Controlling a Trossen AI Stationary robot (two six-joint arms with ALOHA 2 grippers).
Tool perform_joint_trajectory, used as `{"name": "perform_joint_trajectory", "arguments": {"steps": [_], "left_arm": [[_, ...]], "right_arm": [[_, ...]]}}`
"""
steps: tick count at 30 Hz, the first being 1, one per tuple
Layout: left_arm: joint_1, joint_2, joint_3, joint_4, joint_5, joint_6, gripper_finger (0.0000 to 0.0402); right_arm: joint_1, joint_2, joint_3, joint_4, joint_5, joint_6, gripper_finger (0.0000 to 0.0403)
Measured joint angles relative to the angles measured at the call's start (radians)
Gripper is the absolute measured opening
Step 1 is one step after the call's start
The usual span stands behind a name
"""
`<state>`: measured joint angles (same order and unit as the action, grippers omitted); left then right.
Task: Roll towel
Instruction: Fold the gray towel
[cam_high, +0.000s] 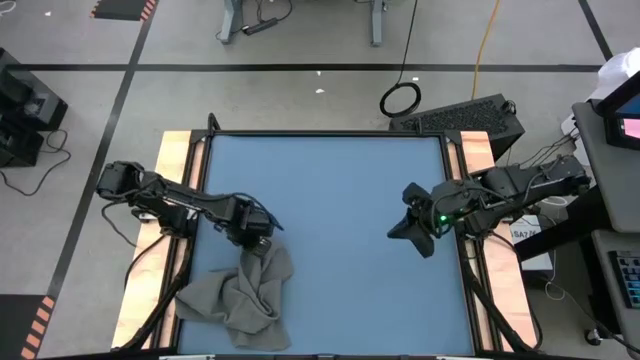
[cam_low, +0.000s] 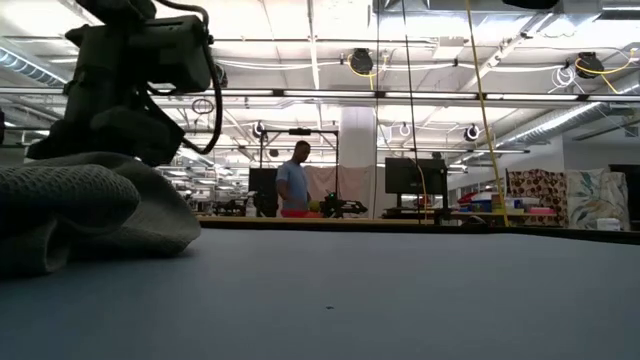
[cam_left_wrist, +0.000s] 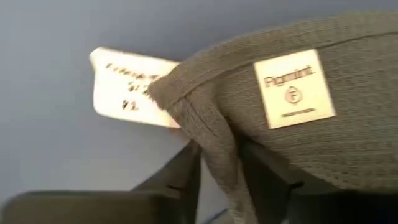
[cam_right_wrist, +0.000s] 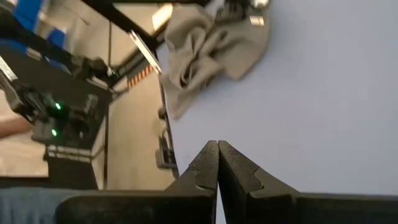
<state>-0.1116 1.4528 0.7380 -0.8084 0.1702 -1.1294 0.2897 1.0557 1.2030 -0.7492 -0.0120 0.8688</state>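
1. The bench (cam_high: 340, 200) is a blue tabletop with pale wooden strips along its left and right edges; most of its surface is bare.
2. The towel (cam_high: 240, 295), dark grey and unrolled, lies in a crumpled heap at the bench's near left corner, reaching to the left edge and almost to the near edge. In the low view it bulges in soft folds at the left (cam_low: 90, 215).
3. The left gripper (cam_high: 256, 236) sits at the far end of the heap, a short way in from the left edge. Its wrist view shows a fold of the towel (cam_left_wrist: 217, 149) between the two dark fingers (cam_left_wrist: 180, 180), which are closing but not yet clamped on the cloth.
4. The right gripper (cam_high: 405, 232) waits over bare tabletop toward the right edge, about midway between far and near edges, well apart from the towel. Its fingers (cam_right_wrist: 239, 171) are pressed together with nothing between them.
5. A square white label (cam_left_wrist: 294, 89) is sewn on the towel near the fold between the fingers.
6. A white paper tag (cam_left_wrist: 127, 87) sticks out from the towel's edge beside that fold.
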Motion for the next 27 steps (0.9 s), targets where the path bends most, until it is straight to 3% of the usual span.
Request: {"name": "perform_joint_trajectory", "arguments": {"steps": [4,12,19,27], "left_arm": [[0.000,-0.003,0.000,-0.005,-0.020,0.004,0.0012],[-0.026,-0.029,0.121,-0.037,-0.090,0.092,0.0005],[-0.051,-0.032,0.356,-0.049,-0.228,0.262,0.0004],[-0.055,-0.032,0.614,-0.062,-0.289,0.466,0.0003]], "right_arm": [[-0.002,0.005,0.000,0.030,0.024,0.002,0.0000],[-0.034,0.048,0.000,0.048,0.094,0.013,0.0000],[-0.066,0.114,0.000,0.192,0.092,0.024,0.0000],[-0.082,0.170,0.000,0.351,0.026,-0.015,0.0004]]}}
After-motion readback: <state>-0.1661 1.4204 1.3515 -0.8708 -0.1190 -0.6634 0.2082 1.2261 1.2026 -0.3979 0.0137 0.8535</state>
